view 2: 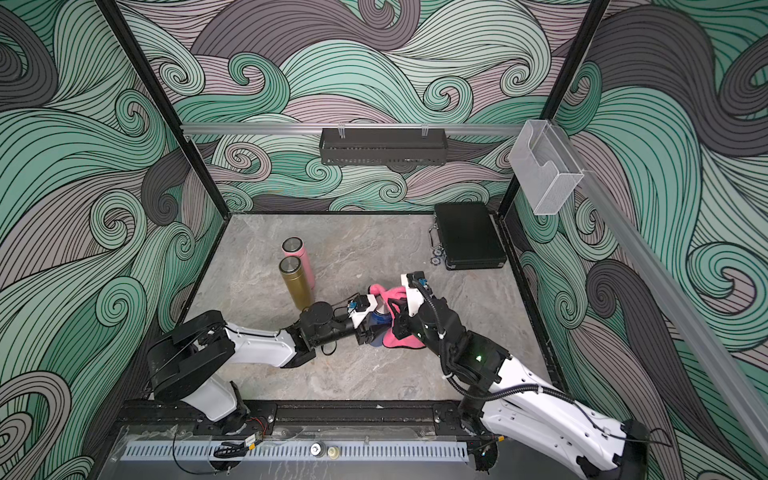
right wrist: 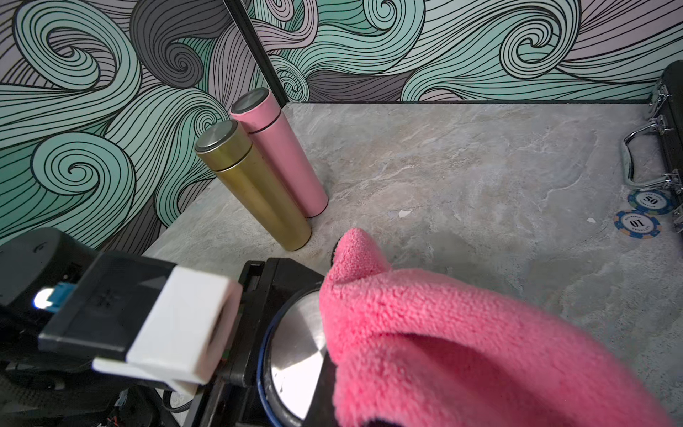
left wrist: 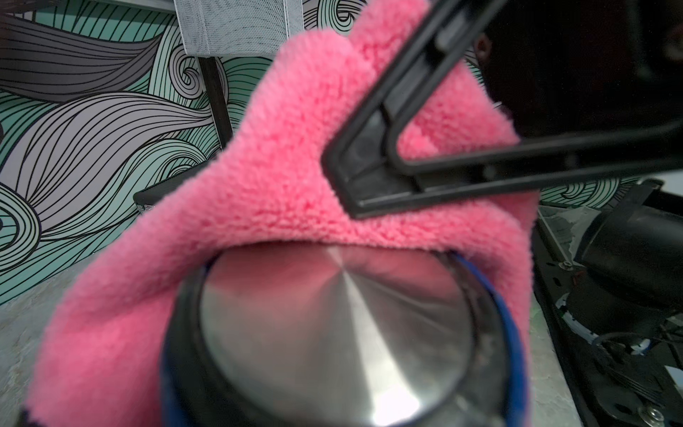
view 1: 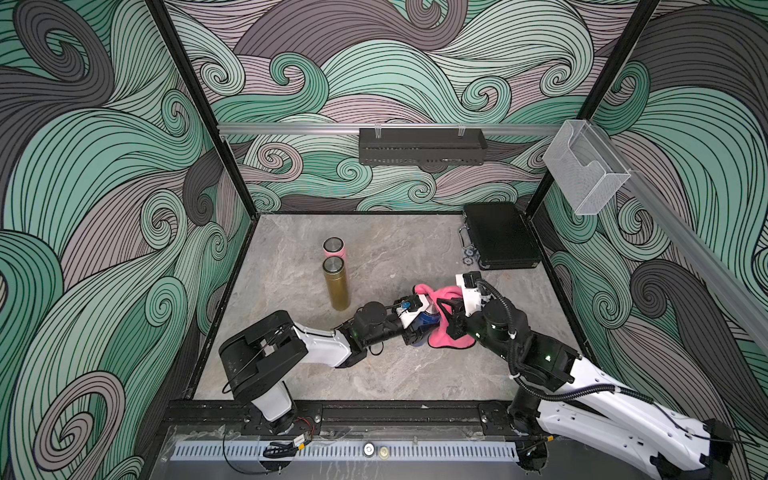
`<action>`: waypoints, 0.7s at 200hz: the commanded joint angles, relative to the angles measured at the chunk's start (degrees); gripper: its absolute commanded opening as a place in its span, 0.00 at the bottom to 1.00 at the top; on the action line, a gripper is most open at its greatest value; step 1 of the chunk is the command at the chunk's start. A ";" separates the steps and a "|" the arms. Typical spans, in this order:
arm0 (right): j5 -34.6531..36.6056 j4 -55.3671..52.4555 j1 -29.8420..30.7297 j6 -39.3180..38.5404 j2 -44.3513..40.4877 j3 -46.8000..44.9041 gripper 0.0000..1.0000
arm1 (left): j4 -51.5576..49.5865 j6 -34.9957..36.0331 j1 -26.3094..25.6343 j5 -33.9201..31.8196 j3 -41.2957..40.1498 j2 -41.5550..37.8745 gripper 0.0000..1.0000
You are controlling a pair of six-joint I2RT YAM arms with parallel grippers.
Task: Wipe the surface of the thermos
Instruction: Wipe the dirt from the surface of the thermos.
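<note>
A blue thermos (view 1: 428, 320) (view 2: 379, 320) with a steel cap stands near the middle of the table, and my left gripper (view 1: 417, 328) is shut on its body from the left. The cap (left wrist: 332, 332) fills the left wrist view and also shows in the right wrist view (right wrist: 295, 351). My right gripper (view 1: 452, 319) is shut on a pink cloth (view 1: 446, 338) (view 2: 399, 338). The cloth (left wrist: 281, 177) (right wrist: 443, 332) drapes against the thermos's right side and over its cap edge. One black right finger (left wrist: 369, 173) presses into the cloth just above the cap.
A gold thermos (view 1: 336, 286) and a pink thermos (view 1: 333, 248) stand together at the back left. A black case (view 1: 500, 235) lies at the back right with poker chips (right wrist: 636, 223) beside it. A black wall shelf (view 1: 422, 146) and a clear bin (view 1: 586, 170) hang above.
</note>
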 commanded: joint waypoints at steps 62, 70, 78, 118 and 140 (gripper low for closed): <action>3.29 -6.02 3.77 -0.51 8.68 0.80 0.00 | 3.73 -0.27 -0.24 -0.10 -0.92 -2.59 0.00; 2.65 -6.57 2.73 -0.43 7.84 0.25 0.00 | 3.80 -0.38 -0.23 -0.32 -1.05 -2.72 0.00; 2.13 -6.61 2.10 -0.43 6.83 -0.45 0.00 | 3.80 -0.49 -0.24 -0.51 -1.12 -2.85 0.00; -0.08 -9.61 5.18 -0.96 3.41 -0.94 0.00 | 5.21 -1.54 -0.24 -2.36 -1.05 -1.58 0.00; -0.52 -7.28 8.35 -0.40 6.76 0.28 0.00 | 7.01 -2.05 -0.22 -2.74 -1.01 -0.47 0.00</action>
